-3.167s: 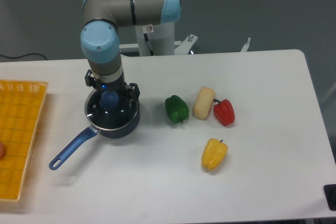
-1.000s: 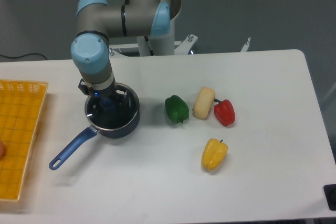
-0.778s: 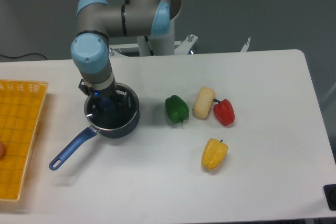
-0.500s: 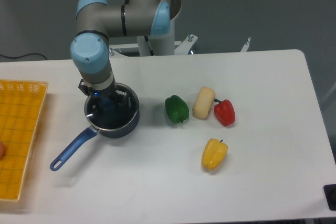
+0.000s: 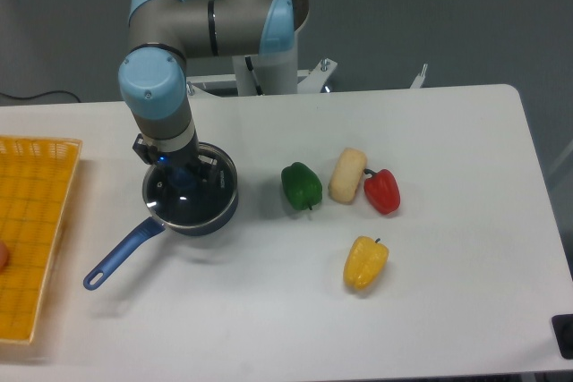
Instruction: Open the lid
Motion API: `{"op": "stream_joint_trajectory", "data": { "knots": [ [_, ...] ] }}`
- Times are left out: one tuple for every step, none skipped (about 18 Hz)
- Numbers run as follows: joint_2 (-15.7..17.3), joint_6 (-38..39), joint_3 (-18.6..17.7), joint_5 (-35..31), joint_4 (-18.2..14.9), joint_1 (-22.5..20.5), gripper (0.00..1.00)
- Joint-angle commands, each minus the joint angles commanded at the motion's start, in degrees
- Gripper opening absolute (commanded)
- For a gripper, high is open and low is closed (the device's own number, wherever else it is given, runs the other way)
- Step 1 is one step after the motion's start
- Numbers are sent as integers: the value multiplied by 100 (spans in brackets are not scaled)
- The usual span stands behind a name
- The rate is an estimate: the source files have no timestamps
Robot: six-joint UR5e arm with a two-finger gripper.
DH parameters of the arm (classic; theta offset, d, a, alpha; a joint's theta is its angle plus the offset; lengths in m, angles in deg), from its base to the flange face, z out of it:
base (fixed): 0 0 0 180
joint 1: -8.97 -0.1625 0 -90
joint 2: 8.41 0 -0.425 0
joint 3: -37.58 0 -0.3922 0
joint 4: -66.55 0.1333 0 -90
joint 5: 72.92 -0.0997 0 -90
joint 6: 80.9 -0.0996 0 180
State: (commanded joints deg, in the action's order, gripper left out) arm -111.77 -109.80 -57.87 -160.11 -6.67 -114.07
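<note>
The single fixed camera looks down on a white table (image 5: 448, 310) from the front. In the left-centre of the frame stands a blue saucepan (image 5: 192, 207), and its long blue handle (image 5: 121, 255) points to the lower left. The lid (image 5: 190, 201), dark glass with a metal rim, sits over the mouth of the saucepan; whether it rests fully on the rim or is lifted a little, I cannot tell from this angle.

The arm (image 5: 192, 33) comes from the top of the frame, and its grey and light-blue wrist stands straight above the back part of the saucepan. The gripper (image 5: 183, 172) points down at the centre of the lid, where a small patch of light blue, the knob (image 5: 185, 177), shows just under it. The fingers are mostly hidden by the wrist, so I cannot tell if they are spread or pressed on the knob.

To the right of the saucepan, near the centre of the frame, lies a green pepper (image 5: 302, 185). Beside it is a pale yellow piece (image 5: 347, 175), and a red pepper (image 5: 382, 191) is touching this piece on its right side. A yellow pepper (image 5: 365, 262) lies lower, apart from these three. At the left edge of the frame there is an orange basket (image 5: 31, 230)
</note>
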Motion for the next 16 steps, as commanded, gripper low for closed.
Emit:
{"op": "stream_joint_trajectory", "data": {
  "knots": [
    [0,-62,35,-9,0,-26,52],
    [0,-115,96,0,0,-79,52],
    [0,-185,158,-9,-17,-97,52],
    [0,-281,185,-17,-18,-106,52],
    [9,-404,194,-9,-18,-149,52],
    [18,-501,194,-9,-26,-158,52],
    [18,-537,194,-9,-26,-167,52],
    [9,-537,211,-17,-26,-176,52],
    [-9,-537,229,-18,-26,-167,52],
    [-17,-528,246,-26,-26,-176,52],
    [-17,-537,246,-26,-18,-167,52],
    [-17,-537,246,-26,-18,-176,52],
    [-17,-537,246,-35,-18,-176,52],
    [-9,-546,246,-53,-26,-193,52],
    [-9,-555,203,-44,-9,-211,52],
    [0,-555,194,-53,-17,-211,52]
  ]
}}
